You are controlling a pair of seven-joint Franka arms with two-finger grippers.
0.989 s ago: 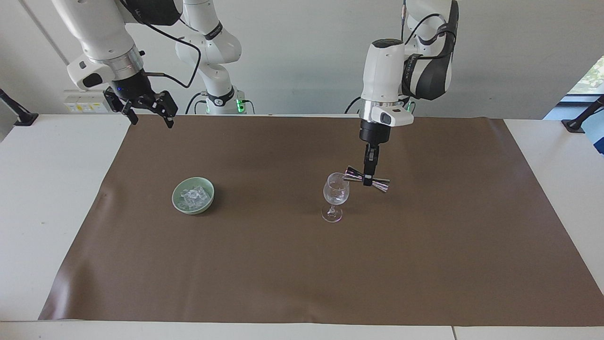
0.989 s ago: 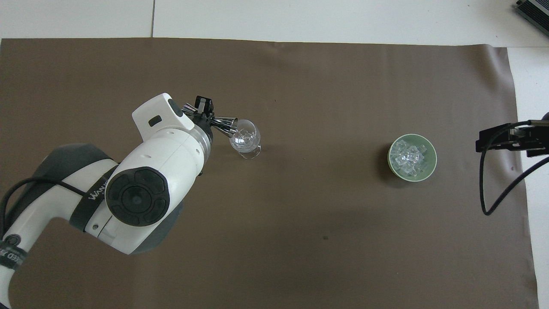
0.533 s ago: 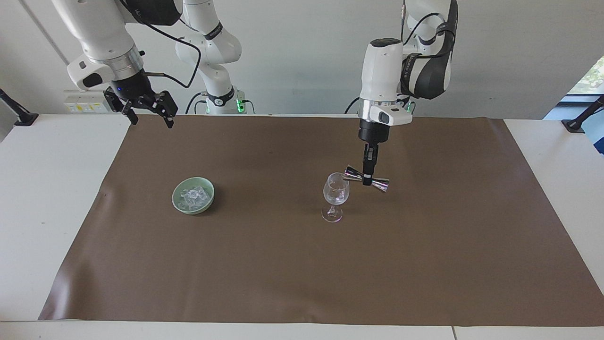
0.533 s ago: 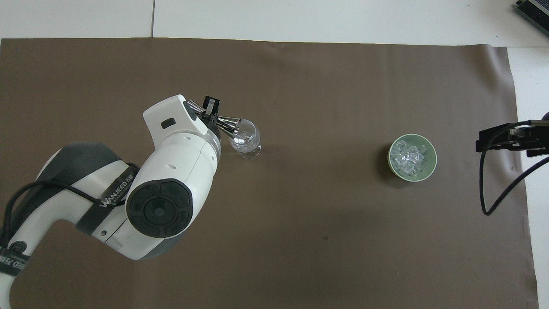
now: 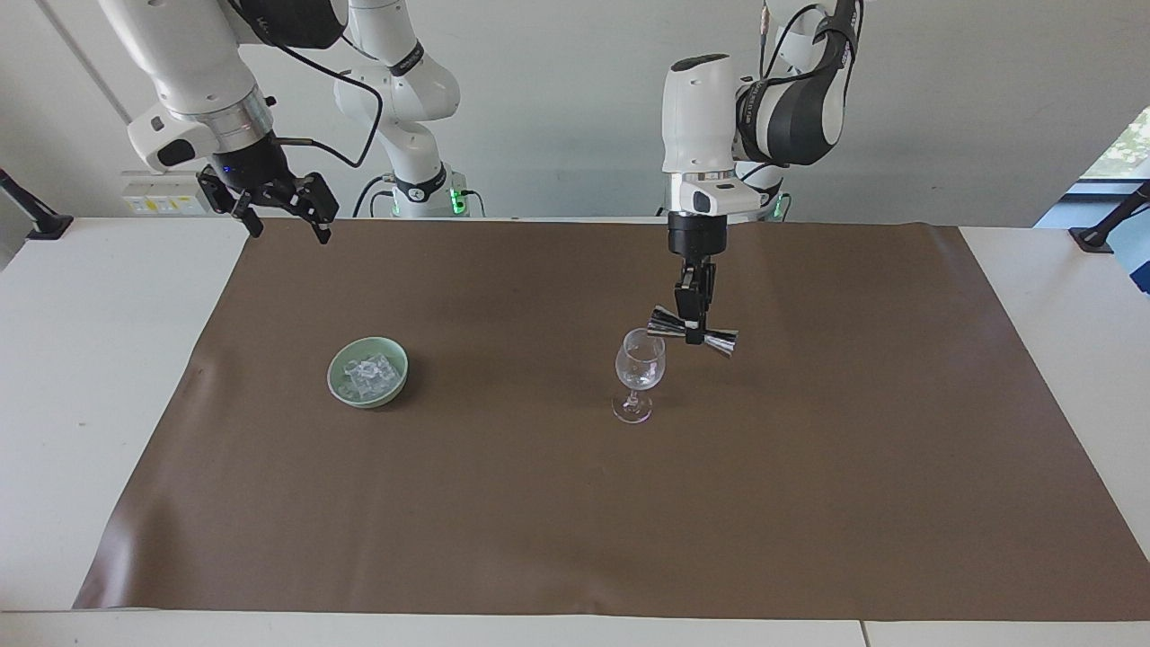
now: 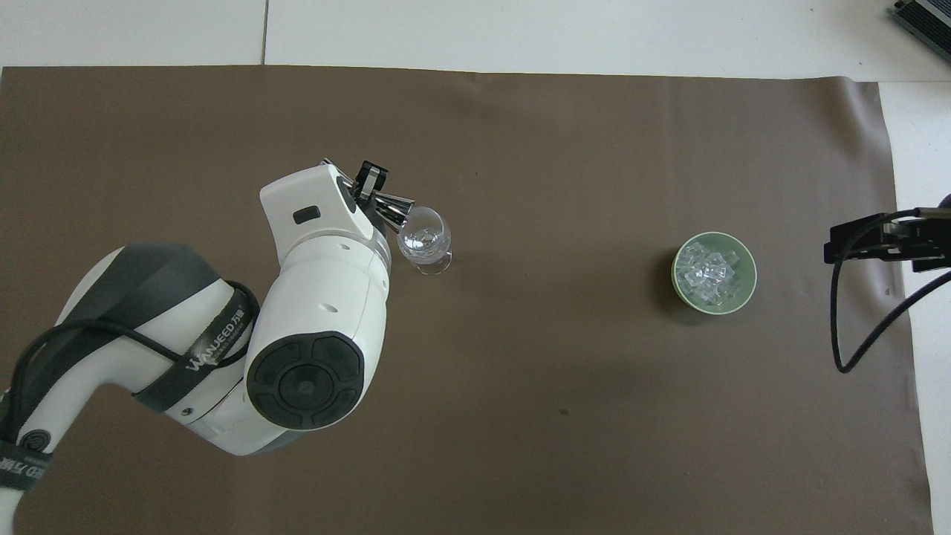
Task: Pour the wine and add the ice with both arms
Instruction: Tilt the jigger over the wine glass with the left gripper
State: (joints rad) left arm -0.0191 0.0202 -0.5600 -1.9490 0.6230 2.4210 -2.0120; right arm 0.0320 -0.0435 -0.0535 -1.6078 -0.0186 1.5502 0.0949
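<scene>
A clear stemmed glass (image 5: 639,376) (image 6: 424,239) stands upright on the brown mat. My left gripper (image 5: 693,331) (image 6: 369,186) is shut on the waist of a silver double-cone jigger (image 5: 669,323) (image 6: 394,208), which lies nearly level with one mouth at the glass's rim. Ice cubes (image 5: 367,374) (image 6: 711,269) fill a pale green bowl (image 5: 393,385) (image 6: 748,285) toward the right arm's end of the mat. My right gripper (image 5: 286,214) (image 6: 877,241) hangs open and empty over the mat's edge, waiting. No wine shows.
A brown mat (image 5: 575,503) covers most of the white table (image 5: 81,359). Black clamp mounts (image 5: 1101,229) stand at the table's ends. A cable (image 6: 854,327) loops down from the right wrist.
The left arm has lifted slightly, carrying the jigger higher over the glass's rim. The right arm, glass and bowl have not moved.
</scene>
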